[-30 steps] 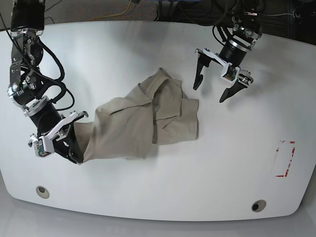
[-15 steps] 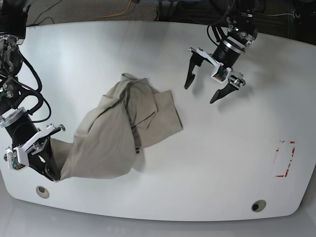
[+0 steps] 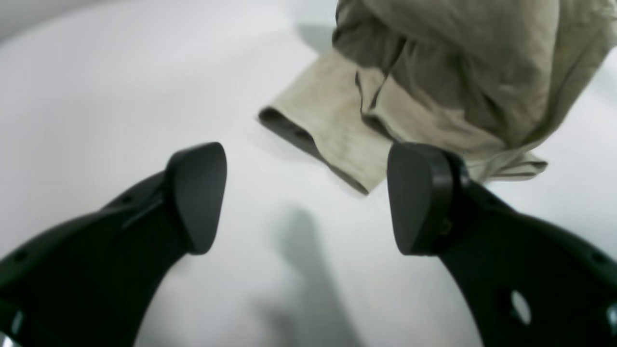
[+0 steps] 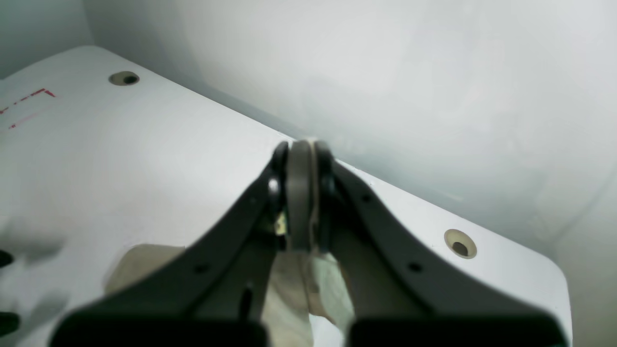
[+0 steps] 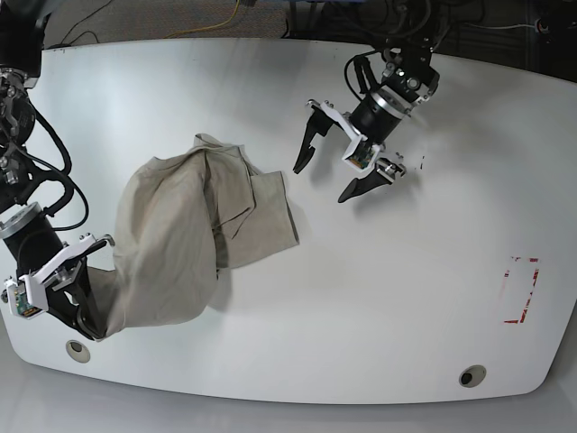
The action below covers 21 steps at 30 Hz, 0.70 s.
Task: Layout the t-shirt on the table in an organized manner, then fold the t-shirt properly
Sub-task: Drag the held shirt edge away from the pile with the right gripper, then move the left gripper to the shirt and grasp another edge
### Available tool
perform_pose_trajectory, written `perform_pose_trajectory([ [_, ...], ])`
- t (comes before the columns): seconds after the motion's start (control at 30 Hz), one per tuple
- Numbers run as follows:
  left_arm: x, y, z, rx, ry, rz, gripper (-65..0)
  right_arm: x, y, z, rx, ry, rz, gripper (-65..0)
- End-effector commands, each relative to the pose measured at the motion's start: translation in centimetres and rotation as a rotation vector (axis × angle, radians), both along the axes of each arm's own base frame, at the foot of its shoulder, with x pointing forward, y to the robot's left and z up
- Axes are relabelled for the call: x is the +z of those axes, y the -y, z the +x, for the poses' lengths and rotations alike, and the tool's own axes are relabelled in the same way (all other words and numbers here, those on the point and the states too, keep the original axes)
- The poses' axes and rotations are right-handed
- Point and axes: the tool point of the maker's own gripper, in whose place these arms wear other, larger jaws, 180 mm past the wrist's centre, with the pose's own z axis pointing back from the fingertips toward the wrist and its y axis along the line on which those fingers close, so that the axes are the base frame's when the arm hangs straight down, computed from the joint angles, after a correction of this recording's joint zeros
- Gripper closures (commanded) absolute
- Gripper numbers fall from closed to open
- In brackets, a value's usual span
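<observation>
One t-shirt edge sits pinched in right fingers, left fingers apart.

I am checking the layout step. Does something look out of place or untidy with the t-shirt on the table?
Yes. The t-shirt is not spread flat: it lies bunched and twisted on the table, with folds overlapping. One end is lifted, pinched in the shut right gripper near the table's edge. The open left gripper holds nothing.

The left pincer hangs with its 2 dark fingers spread wide and nothing between them, tips angled down and its arm reaching in from the far edge. The right pincer is clamped tight, pads pressed together on cloth, forearm slanting low.
</observation>
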Motion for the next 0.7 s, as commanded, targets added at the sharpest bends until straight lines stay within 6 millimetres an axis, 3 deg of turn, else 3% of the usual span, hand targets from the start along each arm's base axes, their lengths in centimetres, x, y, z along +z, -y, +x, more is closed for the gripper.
perform_pose_trajectory([
  [0.0, 0.1, 0.7, 1.5, 0.015, 0.006, -0.044, -48.4, 2.2, 0.1, 0.0, 0.005, 0.066, -0.001, 0.0],
  [0.33, -2.6, 3.0, 2.6, 0.005, -0.075, -0.082, -48.4, 1.5, -0.3, 0.0, 0.011, 0.049, 0.010, 0.0],
  [0.67, -4.1, 5.2, 1.5, -0.089, -0.106, -0.054, -48.4, 1.2, -0.6, 0.0, 0.016, 0.044, 0.020, 0.0],
])
